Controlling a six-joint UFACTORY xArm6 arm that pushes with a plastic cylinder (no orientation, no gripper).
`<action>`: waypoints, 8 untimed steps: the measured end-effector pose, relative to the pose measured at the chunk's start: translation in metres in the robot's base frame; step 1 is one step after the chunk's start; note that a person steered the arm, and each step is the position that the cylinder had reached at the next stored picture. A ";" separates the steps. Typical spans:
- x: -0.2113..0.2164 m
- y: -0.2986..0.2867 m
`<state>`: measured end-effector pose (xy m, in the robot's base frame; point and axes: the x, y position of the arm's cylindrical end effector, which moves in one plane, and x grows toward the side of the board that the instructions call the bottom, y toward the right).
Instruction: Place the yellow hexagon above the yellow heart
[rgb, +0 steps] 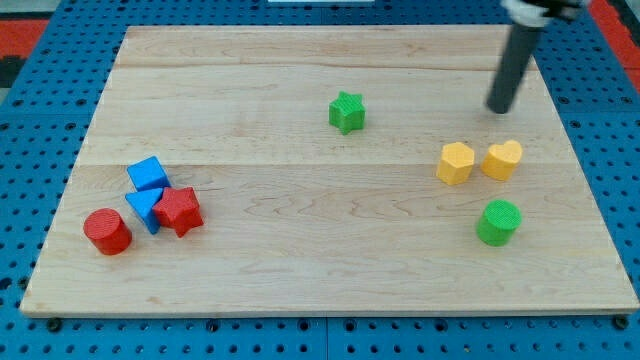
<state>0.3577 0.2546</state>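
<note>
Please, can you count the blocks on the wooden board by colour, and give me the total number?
Yellow: 2, the yellow hexagon and the yellow heart
Green: 2, the green star and the green cylinder
Blue: 2, the blue cube and the blue triangle
Red: 2, the red star and the red cylinder
Total: 8

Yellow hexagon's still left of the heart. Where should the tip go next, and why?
Probably bring my tip down the view's left side of the yellow hexagon to its bottom edge. The hexagon sits beside the yellow heart, nearly touching it, and my tip is above both, nearer the heart. Pushing from below would send the hexagon toward the view's top.
</note>
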 end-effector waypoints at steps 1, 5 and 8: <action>0.041 0.086; 0.118 -0.039; 0.094 -0.133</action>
<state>0.4513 0.1212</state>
